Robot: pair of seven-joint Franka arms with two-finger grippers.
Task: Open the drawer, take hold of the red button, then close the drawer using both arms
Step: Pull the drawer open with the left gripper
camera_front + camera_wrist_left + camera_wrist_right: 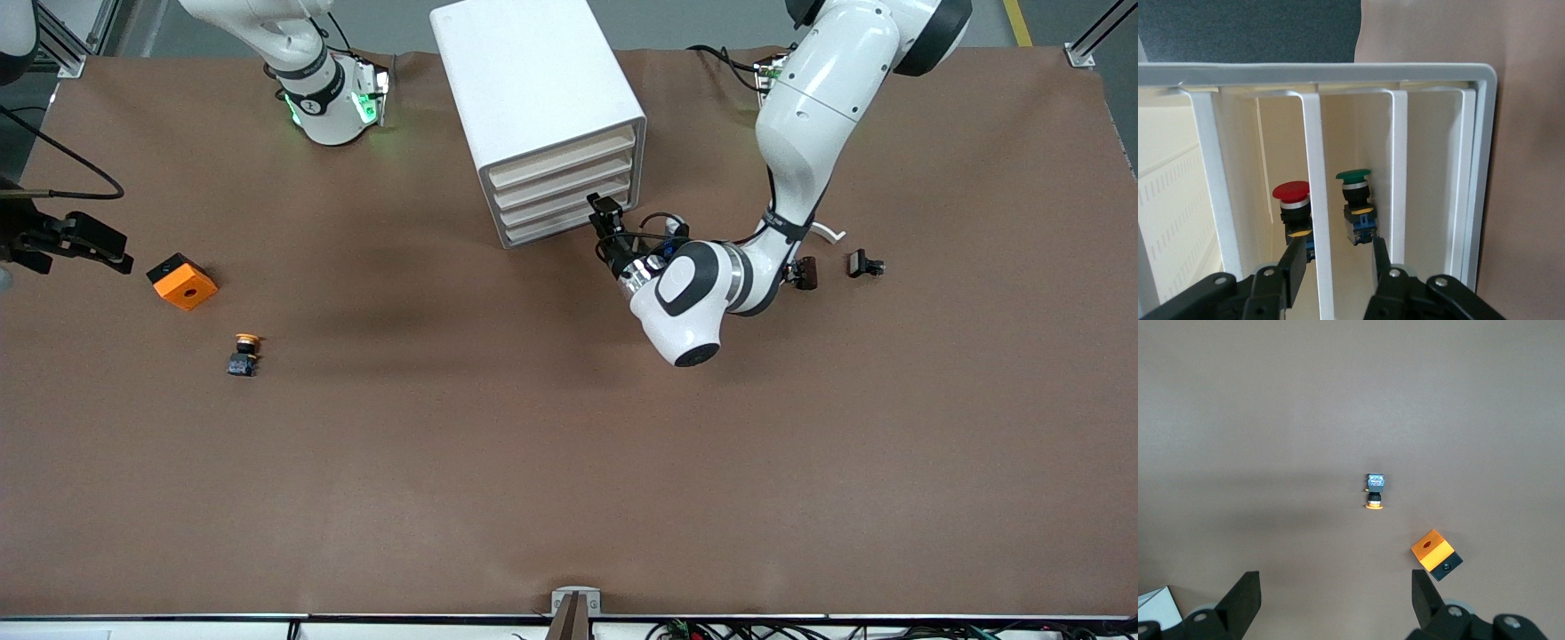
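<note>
The left hand [605, 213] sits at the front of the cabinet [533, 98], fingers [1296, 267] spread either side of a drawer's front edge. Through the drawer fronts, the red button [1295, 215] lies on its side inside one drawer, and a green button [1356, 203] in the next. The right hand [76, 238] hangs spread over the tabletop [569, 462] at the right arm's end, waiting, just beside an orange box [182, 281]. An orange-capped button [244, 353] lies nearer the camera than the box.

red-capped button [1293, 212], on its side inside drawer unit [1338, 87]
</note>
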